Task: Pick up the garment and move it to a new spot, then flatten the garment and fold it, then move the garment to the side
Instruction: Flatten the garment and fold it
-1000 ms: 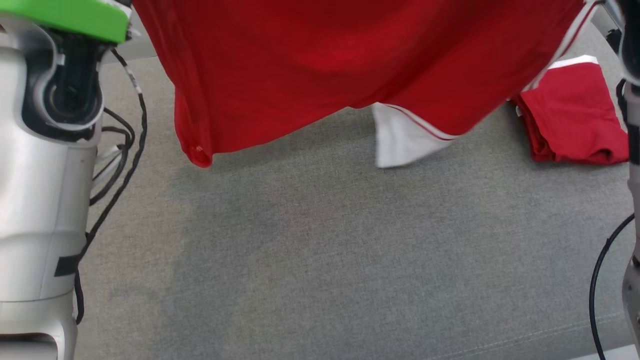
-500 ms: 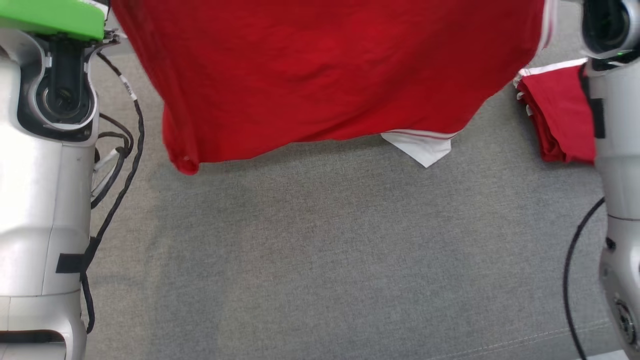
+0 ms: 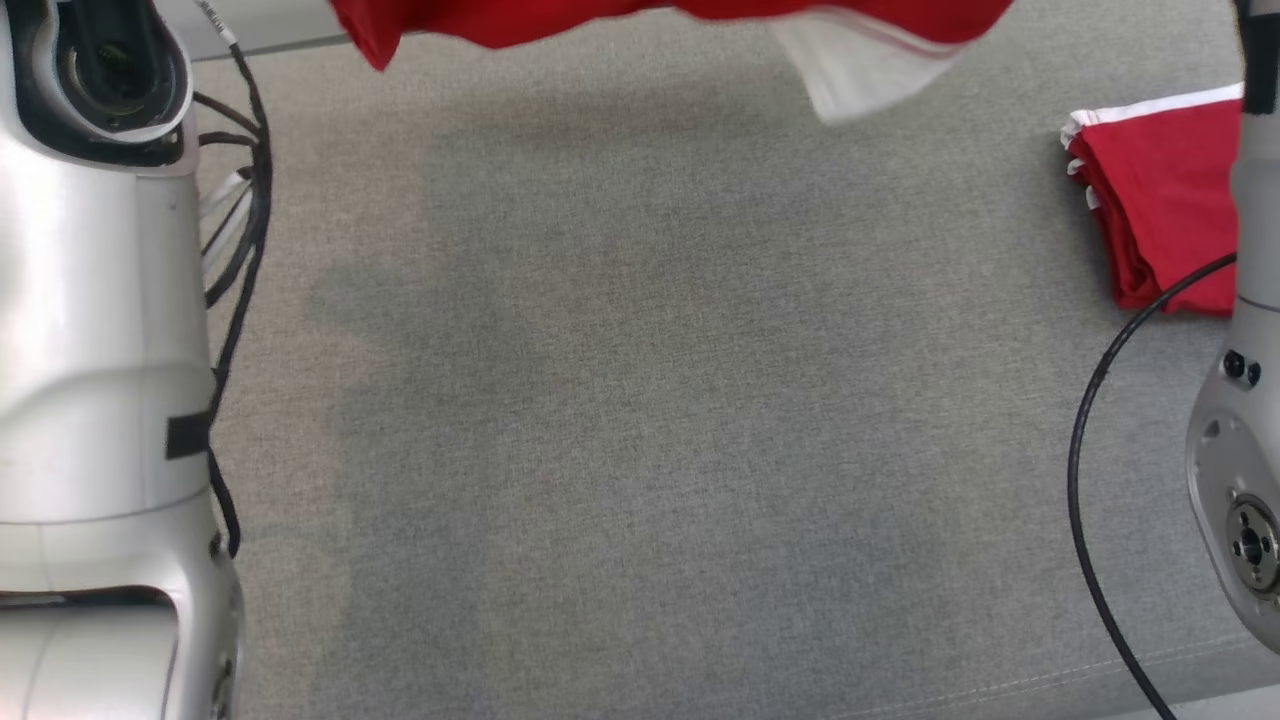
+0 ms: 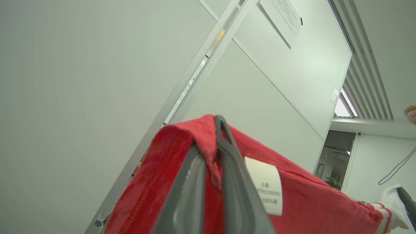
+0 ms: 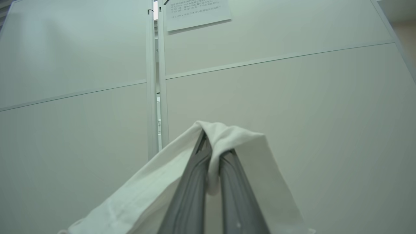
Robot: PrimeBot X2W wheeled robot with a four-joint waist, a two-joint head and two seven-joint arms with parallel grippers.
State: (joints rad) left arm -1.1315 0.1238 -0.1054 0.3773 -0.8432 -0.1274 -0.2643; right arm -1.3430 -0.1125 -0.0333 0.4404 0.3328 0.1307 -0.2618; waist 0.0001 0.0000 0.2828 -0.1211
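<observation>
The red garment (image 3: pixel 450 20) hung in the air above the far part of the grey cloth-covered tabletop (image 3: pixel 650 400), with just its lower edge showing along the top of the head view and a white sleeve end (image 3: pixel 850 75) dangling beside it, clear of the surface. In the left wrist view the left pincer (image 4: pixel 209 139) was clamped on a bunched fold of the garment's red cloth, its two dark fingers pressed together with the fabric pinched between them and draped over both sides. A white care label (image 4: pixel 265 185) lay flat against the cloth just beside the nearer finger, and the fabric ran off toward a white cuff with red stripes (image 4: pixel 388 201) at the lower corner. In the right wrist view the right pincer (image 5: pixel 213 146) was likewise clamped on a white part of the garment, a fold squeezed between the fingers and looped over their tips, the rest falling away below. Both pincers pointed up toward pale wall panels, one carrying a printed notice (image 5: pixel 196 13). On the tabletop's right side lay a second red garment (image 3: pixel 1160 200), folded, with a white trim along its far edge, partly behind the right arm (image 3: pixel 1245 450). The left arm (image 3: pixel 100 300) rose along the left edge, black cables (image 3: pixel 235 250) trailing beside it.
</observation>
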